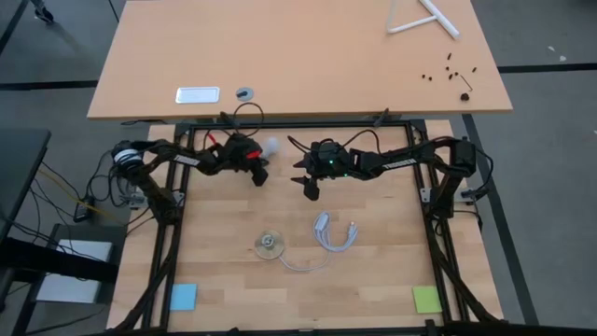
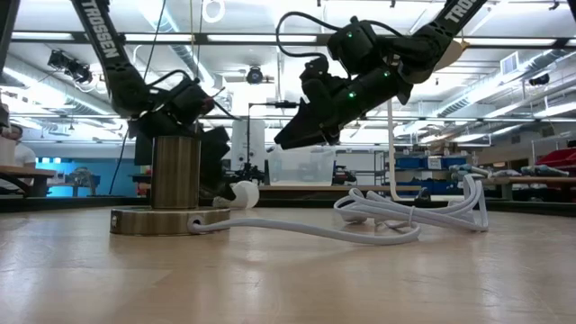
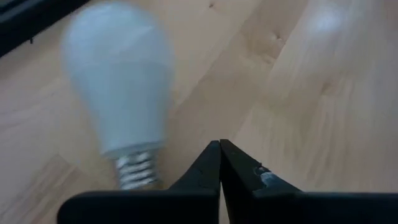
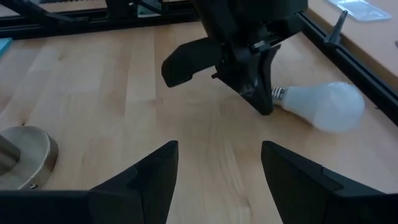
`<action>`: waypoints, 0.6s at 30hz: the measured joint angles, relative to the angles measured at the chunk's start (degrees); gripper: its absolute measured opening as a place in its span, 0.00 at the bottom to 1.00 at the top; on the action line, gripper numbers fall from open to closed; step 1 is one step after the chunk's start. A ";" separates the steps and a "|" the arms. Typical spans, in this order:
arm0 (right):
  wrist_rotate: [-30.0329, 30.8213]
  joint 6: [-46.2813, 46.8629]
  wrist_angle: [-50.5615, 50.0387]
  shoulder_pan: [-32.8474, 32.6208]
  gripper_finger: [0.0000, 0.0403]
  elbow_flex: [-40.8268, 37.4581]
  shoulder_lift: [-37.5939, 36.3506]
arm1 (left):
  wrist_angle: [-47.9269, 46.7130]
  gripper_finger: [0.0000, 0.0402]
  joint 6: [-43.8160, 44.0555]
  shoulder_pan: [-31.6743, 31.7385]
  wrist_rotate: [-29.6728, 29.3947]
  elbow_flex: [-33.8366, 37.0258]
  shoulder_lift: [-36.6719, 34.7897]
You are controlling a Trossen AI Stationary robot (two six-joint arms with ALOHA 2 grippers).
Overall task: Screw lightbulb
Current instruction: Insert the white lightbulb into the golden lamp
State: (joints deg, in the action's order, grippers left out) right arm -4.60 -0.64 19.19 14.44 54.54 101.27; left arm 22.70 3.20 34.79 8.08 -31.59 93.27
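1 lightbulb [image 1: 270, 146], white w/ grey screw base, lies on its side on the worktop [image 1: 373, 280], upper centre-left of the high view, near the back rail. Nothing grips it. Left claw [image 1: 260, 177] sits just beside its base end, fingers pressed together & empty; in the left wrist view the bulb [image 3: 118, 87] lies next to the closed tips [image 3: 220, 163], not between them. Right claw [image 1: 308, 189] hangs above the worktop, centre of the high view, fingers spread wide, holding nothing; it faces the bulb [image 4: 323, 106] & the left claw [image 4: 258, 99].

Below centre: 1 round silvery socket [image 1: 268, 245] w/ white cable, 1 coiled white cord [image 1: 334, 233] right of it. 2 sticky pads at the bottom: blue [image 1: 183, 297] left, green [image 1: 427, 299] right.
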 joint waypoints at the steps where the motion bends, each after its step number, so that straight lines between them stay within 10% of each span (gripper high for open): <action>1: 0.00 0.00 0.03 0.00 0.59 0.00 0.00 | -0.01 0.05 0.02 -0.01 0.00 -0.25 -0.16; 18: 0.00 -0.94 -2.86 -0.02 0.59 0.00 0.00 | -22.93 0.43 13.42 0.09 -16.50 -5.80 -8.61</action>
State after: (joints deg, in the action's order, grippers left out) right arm -4.60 -1.58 16.33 14.41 54.54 101.27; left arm -0.22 16.62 34.87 -8.42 -37.39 84.66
